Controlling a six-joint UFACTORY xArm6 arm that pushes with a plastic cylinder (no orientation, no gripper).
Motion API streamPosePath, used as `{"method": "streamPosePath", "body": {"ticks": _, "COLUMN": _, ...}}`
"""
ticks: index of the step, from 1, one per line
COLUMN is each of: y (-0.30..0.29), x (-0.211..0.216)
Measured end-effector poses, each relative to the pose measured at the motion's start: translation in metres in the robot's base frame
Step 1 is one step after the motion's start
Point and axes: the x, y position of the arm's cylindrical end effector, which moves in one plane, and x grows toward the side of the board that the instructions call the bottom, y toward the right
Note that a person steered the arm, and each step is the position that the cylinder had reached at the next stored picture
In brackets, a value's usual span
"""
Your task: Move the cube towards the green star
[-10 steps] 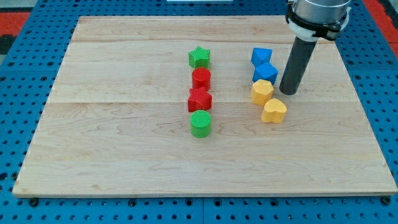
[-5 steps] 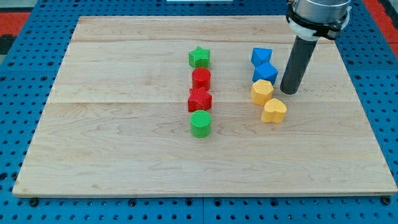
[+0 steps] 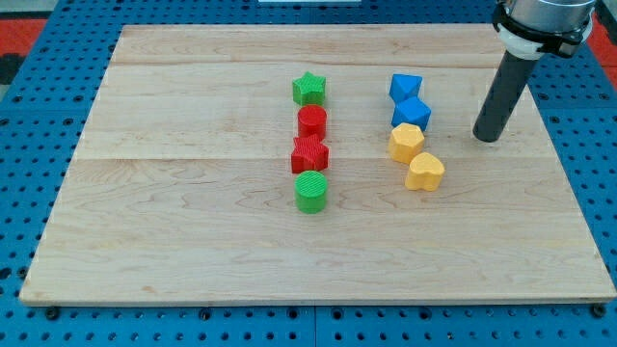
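Four blocks (image 3: pixel 310 142) stand in a column mid-board (image 3: pixel 193 212), four more (image 3: pixel 413 130) beside them toward the view's right.

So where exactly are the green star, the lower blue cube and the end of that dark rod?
green star (image 3: pixel 309 89), camera view, middle of its top face.
lower blue cube (image 3: pixel 413 113), camera view, middle of its visible faces.
my tip (image 3: pixel 488 139), camera view, very end of the rod, to the right of the blue cubes, apart from them.

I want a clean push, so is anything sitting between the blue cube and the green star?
Nothing visible: bare board lies between the blue cube and the green star. My tip stands apart on the cube's far side, toward the view's right.
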Motion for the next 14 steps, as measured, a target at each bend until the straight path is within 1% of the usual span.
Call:
{"method": "streamPosePath", "body": {"ticks": 1, "y": -0.002, "x": 0.0}}
{"method": "streamPosePath", "body": {"ticks": 3, "y": -0.062, "x": -0.001}}
{"method": "streamPosePath", "body": {"ticks": 4, "y": -0.068, "x": -0.013}}
{"method": "streamPosePath", "body": {"ticks": 11, "y": -0.055, "x": -0.024}}
{"method": "streamPosePath", "body": {"ticks": 12, "y": -0.051, "x": 0.017}}
{"method": "streamPosePath", "body": {"ticks": 13, "y": -0.05, "x": 0.128}}
{"method": "streamPosePath", "body": {"ticks": 14, "y": -0.081, "x": 0.207}}
